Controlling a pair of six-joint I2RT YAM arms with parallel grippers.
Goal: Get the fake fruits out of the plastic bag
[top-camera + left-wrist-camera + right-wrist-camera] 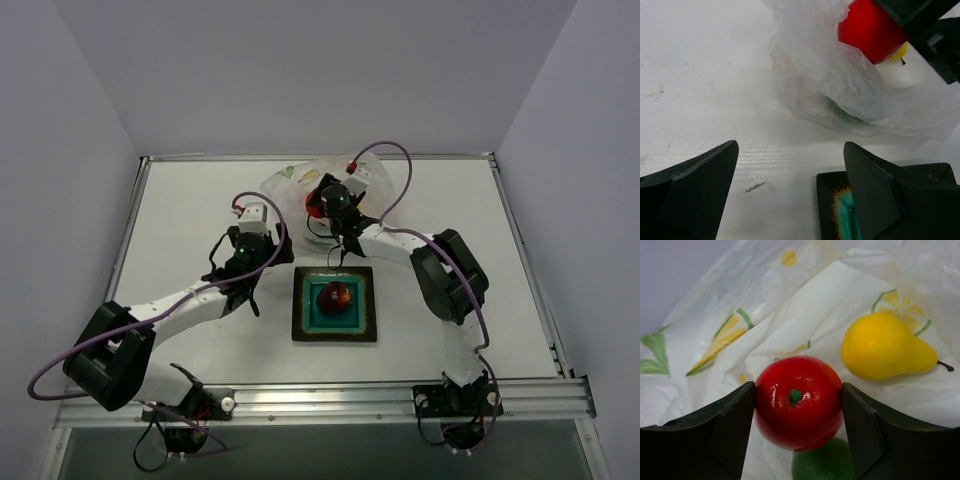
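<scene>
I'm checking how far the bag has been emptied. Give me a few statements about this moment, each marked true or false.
1. A dark red fruit lies on the plate. True.
2. The right gripper has its fingers on either side of the yellow fruit. False: they press on the red fruit, and the yellow one lies apart beside it.
3. The left gripper holds the bag. False: it is open and empty above the table, short of the bag.
4. A green fruit lies in the bag. True.
</scene>
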